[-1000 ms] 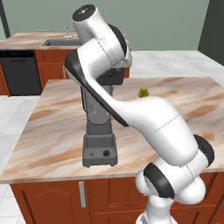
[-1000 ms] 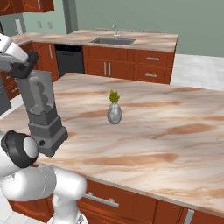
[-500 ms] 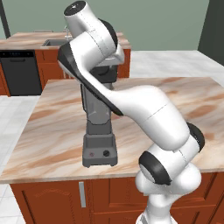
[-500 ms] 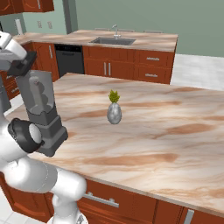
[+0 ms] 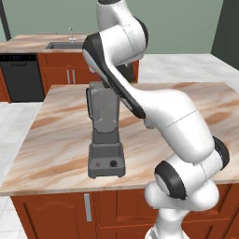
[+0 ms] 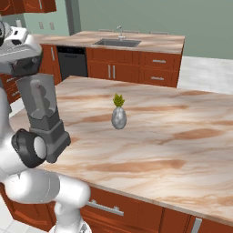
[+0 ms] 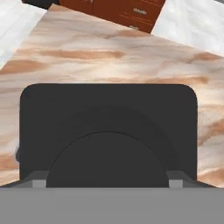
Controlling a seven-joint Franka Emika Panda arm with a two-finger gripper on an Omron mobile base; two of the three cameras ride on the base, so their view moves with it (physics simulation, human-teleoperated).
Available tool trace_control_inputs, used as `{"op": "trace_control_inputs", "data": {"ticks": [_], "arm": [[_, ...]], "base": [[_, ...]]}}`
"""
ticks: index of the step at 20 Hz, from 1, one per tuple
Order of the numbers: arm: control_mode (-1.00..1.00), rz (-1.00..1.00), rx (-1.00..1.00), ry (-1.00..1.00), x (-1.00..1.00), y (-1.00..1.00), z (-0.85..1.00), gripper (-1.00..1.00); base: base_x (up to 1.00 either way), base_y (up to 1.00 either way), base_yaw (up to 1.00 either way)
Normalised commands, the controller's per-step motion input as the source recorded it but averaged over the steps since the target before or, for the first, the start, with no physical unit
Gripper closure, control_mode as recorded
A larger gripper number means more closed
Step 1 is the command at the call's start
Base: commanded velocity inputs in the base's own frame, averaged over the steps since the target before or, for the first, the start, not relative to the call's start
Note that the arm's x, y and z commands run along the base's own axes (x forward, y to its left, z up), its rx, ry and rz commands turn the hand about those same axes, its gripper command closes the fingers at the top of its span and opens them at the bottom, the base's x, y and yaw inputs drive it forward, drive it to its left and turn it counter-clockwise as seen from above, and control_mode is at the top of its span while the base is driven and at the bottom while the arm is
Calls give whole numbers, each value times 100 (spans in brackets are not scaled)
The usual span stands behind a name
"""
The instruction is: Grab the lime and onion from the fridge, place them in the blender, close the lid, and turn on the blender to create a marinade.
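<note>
The white, dark-jointed arm (image 5: 158, 107) rises from its base, folds over high, its wrist pointing straight down, pincer spread wide.

both base views look forward and down over the marbled brown island counter (image 5: 56, 154) from behind the arm, sharing the dark grey smoky-jarred blender (image 5: 105, 133). the hand view looks, apparently straight down and close, onto its black squarish lid (image 7: 109, 131).

We see the dark blender (image 5: 105, 135) upright, its black lid (image 7: 108, 131) off, held in the claw.
</note>
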Motion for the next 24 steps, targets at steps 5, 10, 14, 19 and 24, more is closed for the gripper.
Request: {"op": "trace_control_inputs", "data": {"ticks": [5, 10, 14, 19, 24], "arm": [[-100, 67, -7, 0, 12, -65, -45, 100], [-100, 72, -13, 2, 28, -28, -39, 100], [-100, 70, -15, 6, 40, -3, -12, 100], [-100, 59, -12, 12, 41, 0, 3, 100], [-100, 31, -15, 23, 37, 37, 19, 100]], "base": [[0, 0, 0], [0, 0, 0], [0, 0, 0], [0, 0, 0], [0, 0, 0]]}}
